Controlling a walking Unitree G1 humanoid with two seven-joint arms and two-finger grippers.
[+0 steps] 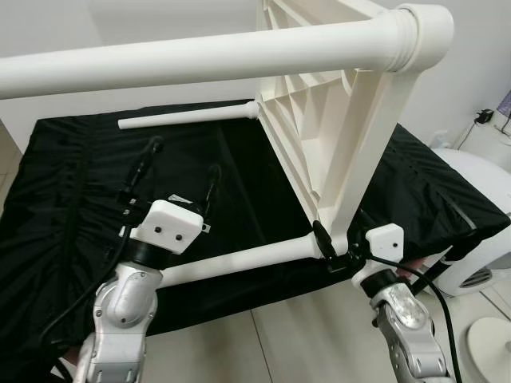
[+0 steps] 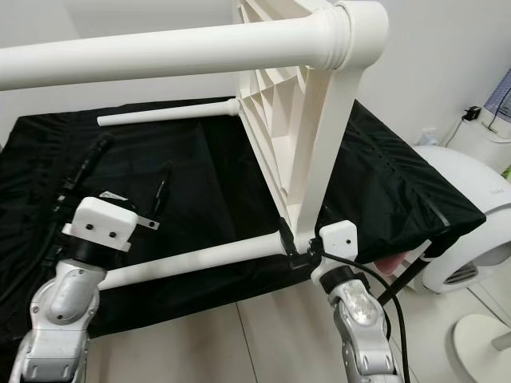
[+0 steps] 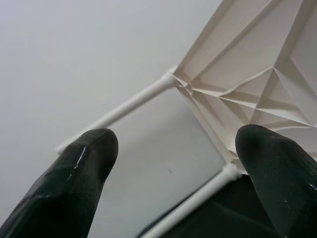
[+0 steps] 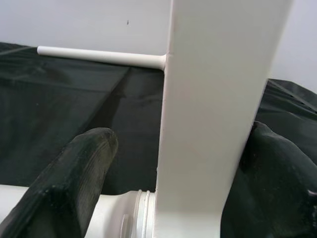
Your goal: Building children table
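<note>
**Tabletop Held on Edge, 4 Legs Showing**

The white tabletop (image 1: 315, 120) stands on edge over the black cloth (image 1: 72, 199), ribbed underside facing the robot's left, so the leg sockets are exposed sideways. 4 legs show: the top leg (image 1: 200, 56) running across near the camera, the far leg (image 1: 188, 118) reaching out over the cloth, the low leg (image 1: 239, 262) at the near bottom corner, and the fourth at the far top corner. All 4 look seated at their corners, though how firmly cannot be told.

The right gripper (image 1: 339, 251) sits at that bottom corner. In the right wrist view its fingers (image 4: 74, 178) straddle the tabletop's edge beside the low leg's collar, 1 pad touching the edge, the other a little apart. This looks like a bracing hold that keeps the top upright.

The left gripper (image 1: 180, 167) hovers above the cloth, left of the tabletop, its fingers spread wide and empty. It looks free to fetch or press a part.

Judged from this, assembly is well along; the 4th corner has its leg too.
</note>
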